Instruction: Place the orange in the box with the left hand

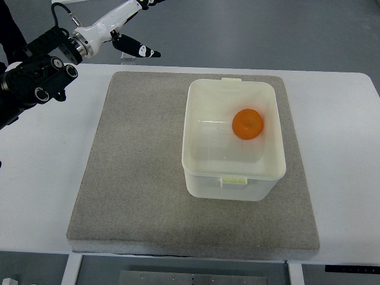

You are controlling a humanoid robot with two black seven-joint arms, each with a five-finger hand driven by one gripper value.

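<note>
While boxed: one orange [247, 124], one box [233, 178].

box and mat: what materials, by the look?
Box: likely plastic, cream, semi-gloss; thin moulded walls, clip tabs, soft glare on the floor beside the orange. Mat: probably felt or foam, grey, matte; speckled, no shine, thick soft edge.

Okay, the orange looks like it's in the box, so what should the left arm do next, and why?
Probably just pull the left hand back to rest and stop. The orange already sits inside the white box on the grey mat, and the hand is up at the table's far-left corner, well away from the box and holding nothing.
</note>
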